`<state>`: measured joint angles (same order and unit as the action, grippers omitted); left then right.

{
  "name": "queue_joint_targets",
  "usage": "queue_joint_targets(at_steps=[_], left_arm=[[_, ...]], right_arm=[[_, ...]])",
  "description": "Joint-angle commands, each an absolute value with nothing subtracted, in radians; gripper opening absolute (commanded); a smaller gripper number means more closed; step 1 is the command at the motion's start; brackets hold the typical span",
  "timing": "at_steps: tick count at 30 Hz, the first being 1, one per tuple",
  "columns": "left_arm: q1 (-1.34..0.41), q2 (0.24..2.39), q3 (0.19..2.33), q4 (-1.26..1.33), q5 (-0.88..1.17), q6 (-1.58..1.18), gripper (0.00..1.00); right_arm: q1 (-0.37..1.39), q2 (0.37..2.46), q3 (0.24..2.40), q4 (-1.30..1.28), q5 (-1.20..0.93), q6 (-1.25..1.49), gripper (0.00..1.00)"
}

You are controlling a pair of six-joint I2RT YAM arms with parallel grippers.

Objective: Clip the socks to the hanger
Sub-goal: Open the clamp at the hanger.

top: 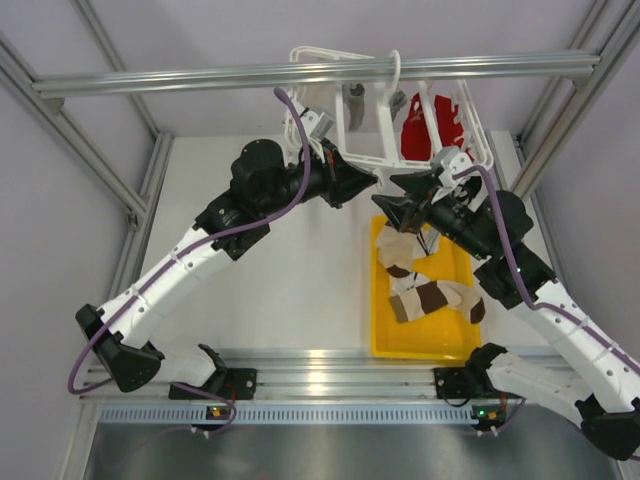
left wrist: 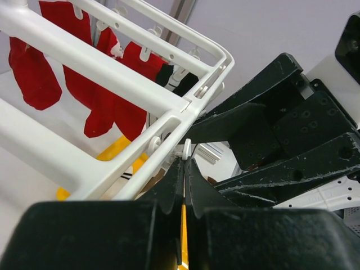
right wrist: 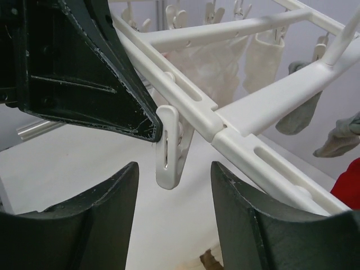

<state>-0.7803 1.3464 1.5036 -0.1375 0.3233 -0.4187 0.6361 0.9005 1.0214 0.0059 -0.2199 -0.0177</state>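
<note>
The white hanger (top: 372, 160) hangs from the top rail; it also shows in the left wrist view (left wrist: 112, 73) and the right wrist view (right wrist: 253, 112). My left gripper (top: 368, 183) is shut beside a small white clip (left wrist: 187, 148) at the frame's near bar. My right gripper (top: 393, 200) is open and empty, its jaws on either side of that dangling clip (right wrist: 169, 149) without touching it. The left gripper's fingertip (right wrist: 143, 124) rests against the clip's top. Several cream and brown socks (top: 430, 295) lie in the yellow tray (top: 385, 340) below.
A red garment (top: 430, 125) hangs at the frame's right side, and also shows in the left wrist view (left wrist: 107, 107). Pale garments (right wrist: 264, 56) and grey ones (right wrist: 301, 115) hang from other clips. Aluminium posts (top: 140, 190) frame the table.
</note>
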Motion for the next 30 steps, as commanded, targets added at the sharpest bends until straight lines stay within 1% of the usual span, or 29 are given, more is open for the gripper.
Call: queue_joint_targets(at_steps=[1, 2, 5, 6, 8, 9, 12, 14, 15, 17, 18, 19, 20, 21, 22, 23, 25, 27, 30], left_arm=[[-0.787, 1.341, 1.536, -0.123, 0.321, -0.430, 0.00], [-0.787, 1.341, 1.534, -0.123, 0.321, -0.431, 0.00], [-0.788, 1.342, 1.531, -0.130, 0.316, -0.439, 0.00], [-0.788, 1.342, 1.531, -0.133, 0.316, -0.439, 0.00], [-0.790, 1.342, 1.529, -0.133, 0.314, -0.448, 0.00], [-0.788, 1.342, 1.528, -0.135, 0.314, -0.451, 0.00], [-0.788, 1.339, 1.526, -0.133, 0.311, -0.462, 0.00], [-0.790, 1.338, 1.526, -0.135, 0.307, -0.469, 0.00], [-0.788, 1.336, 1.526, -0.137, 0.305, -0.469, 0.00], [-0.788, 1.332, 1.525, -0.137, 0.301, -0.482, 0.00], [-0.788, 1.322, 1.520, -0.138, 0.281, -0.483, 0.04], [-0.787, 1.316, 1.517, -0.138, 0.273, -0.495, 0.11], [-0.787, 1.310, 1.514, -0.137, 0.264, -0.502, 0.20], [-0.787, 1.296, 1.506, -0.137, 0.249, -0.506, 0.37], [-0.787, 1.292, 1.502, -0.138, 0.244, -0.520, 0.45], [-0.787, 1.286, 1.496, -0.137, 0.241, -0.526, 0.51], [-0.785, 1.272, 1.490, -0.137, 0.238, -0.538, 0.60], [-0.785, 1.266, 1.485, -0.138, 0.233, -0.541, 0.61], [-0.785, 1.266, 1.479, -0.149, 0.218, -0.535, 0.61]], right_arm=[[0.686, 0.911, 1.080, 0.075, -0.140, -0.081, 0.53], [0.690, 0.913, 1.081, 0.077, -0.138, -0.087, 0.53], [0.710, 0.923, 1.088, 0.075, -0.132, -0.112, 0.47], [0.713, 0.931, 1.089, 0.075, -0.133, -0.123, 0.40], [0.722, 0.937, 1.089, 0.071, -0.130, -0.133, 0.34], [0.724, 0.939, 1.089, 0.068, -0.135, -0.136, 0.30], [0.727, 0.939, 1.088, 0.060, -0.138, -0.149, 0.25], [0.729, 0.940, 1.086, 0.058, -0.138, -0.156, 0.17], [0.727, 0.939, 1.086, 0.060, -0.140, -0.160, 0.09], [0.727, 0.936, 1.081, 0.063, -0.140, -0.167, 0.03], [0.729, 0.934, 1.080, 0.064, -0.140, -0.170, 0.01], [0.727, 0.931, 1.075, 0.066, -0.137, -0.170, 0.00], [0.727, 0.931, 1.075, 0.066, -0.132, -0.172, 0.00], [0.729, 0.930, 1.069, 0.067, -0.127, -0.172, 0.00], [0.729, 0.927, 1.063, 0.078, -0.124, -0.172, 0.00], [0.729, 0.925, 1.057, 0.087, -0.123, -0.169, 0.00], [0.727, 0.919, 1.034, 0.101, -0.124, -0.170, 0.00], [0.727, 0.916, 1.019, 0.117, -0.123, -0.169, 0.00], [0.727, 0.905, 0.997, 0.144, -0.123, -0.173, 0.00]])
